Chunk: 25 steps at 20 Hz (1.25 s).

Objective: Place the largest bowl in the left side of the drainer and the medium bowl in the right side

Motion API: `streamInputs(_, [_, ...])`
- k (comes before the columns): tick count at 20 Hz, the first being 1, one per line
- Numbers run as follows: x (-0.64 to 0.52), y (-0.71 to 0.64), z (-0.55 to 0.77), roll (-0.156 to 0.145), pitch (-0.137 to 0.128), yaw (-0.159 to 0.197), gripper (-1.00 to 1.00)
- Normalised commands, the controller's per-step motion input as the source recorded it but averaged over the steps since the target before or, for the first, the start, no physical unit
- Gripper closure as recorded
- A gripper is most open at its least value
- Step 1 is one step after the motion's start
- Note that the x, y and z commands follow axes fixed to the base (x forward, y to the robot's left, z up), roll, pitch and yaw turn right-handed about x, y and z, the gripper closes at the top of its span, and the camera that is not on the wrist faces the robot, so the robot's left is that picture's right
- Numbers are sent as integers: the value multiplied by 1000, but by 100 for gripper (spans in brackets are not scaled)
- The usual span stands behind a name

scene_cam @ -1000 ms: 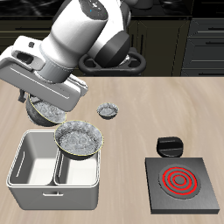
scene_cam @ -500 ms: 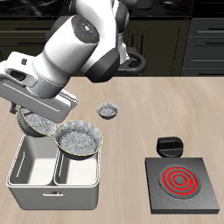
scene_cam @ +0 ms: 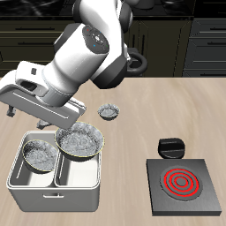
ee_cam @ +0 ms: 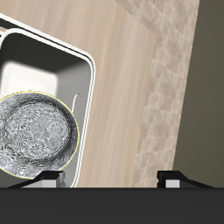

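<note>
The drainer stands near the table's front edge. The largest bowl sits in its right side, with its rim at about the height of the drainer's edge. In the left side lies the medium bowl, low inside the compartment and free of any grip. My gripper hangs above that bowl, open, with nothing between its fingers. The wrist view looks straight down on the medium bowl inside the drainer's white wall. The gripper shows both fingertips spread far apart.
The smallest grey bowl stands on the table behind the drainer. A black hotplate with red rings is at the front corner away from the drainer. A small black object lies just behind it.
The medium bowl, held tilted over the drainer before, has been let go. It now lies tilted in the left compartment. The arm swung forward over the drainer.
</note>
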Motion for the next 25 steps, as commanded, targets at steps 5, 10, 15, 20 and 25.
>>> streamInputs(5, [-43, 141, 79, 39, -27, 27, -100])
streamInputs(10, [-112, 123, 162, 12, -39, 25, -100])
streamInputs(15, [-36, -66, 65, 0, 6, -22, -100])
streamInputs(20, [-143, -149, 46, -8, -4, -14, -100])
streamInputs(25, [-223, -55, -26, 21, 6, -13, -100])
